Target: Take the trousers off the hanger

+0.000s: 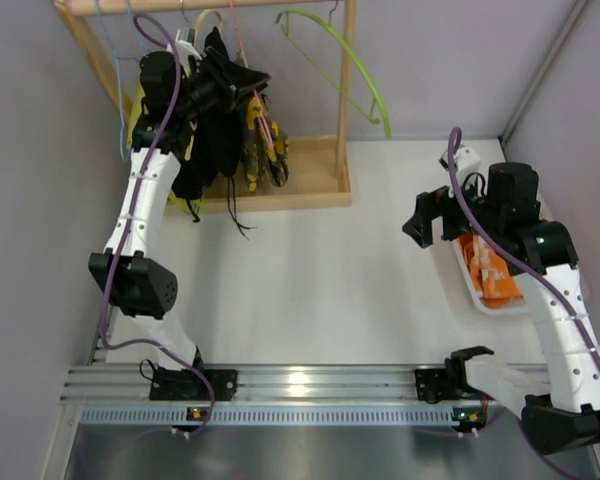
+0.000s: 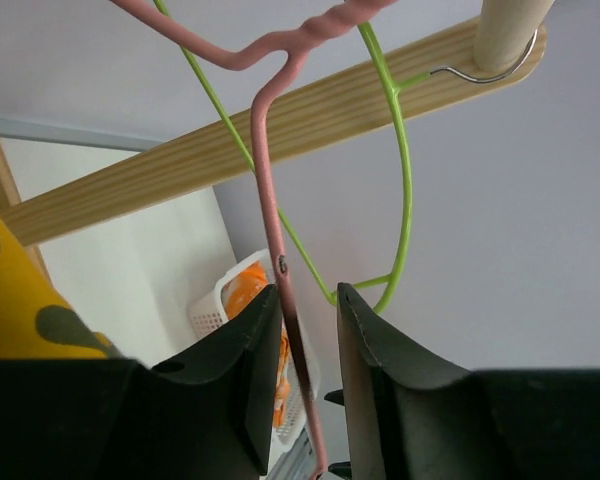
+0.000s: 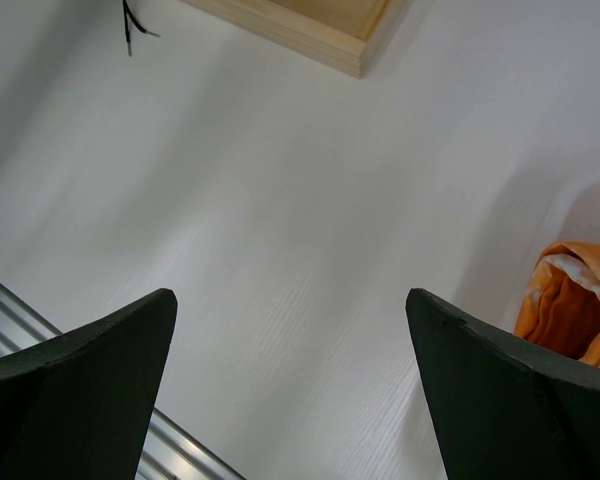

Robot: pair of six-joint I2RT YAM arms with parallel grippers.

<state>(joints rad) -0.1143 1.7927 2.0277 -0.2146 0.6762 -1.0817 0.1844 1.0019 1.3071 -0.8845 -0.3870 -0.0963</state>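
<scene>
Though unclamped — hanger (image 2: 270,210) between left fingers (image 2: 235,380)

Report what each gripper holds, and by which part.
Right gripper: nothing, open above the white table. Left gripper: jaws straddle the thin pale-pink wire hanger on its side arm; a gap shows, so not clamped.

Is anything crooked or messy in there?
Yes, two small things. The lime-green hanger is empty and hangs crooked, swung out sideways past the wooden rack's post. A thin black string also dangles from the black garment and trails onto the table.
</scene>
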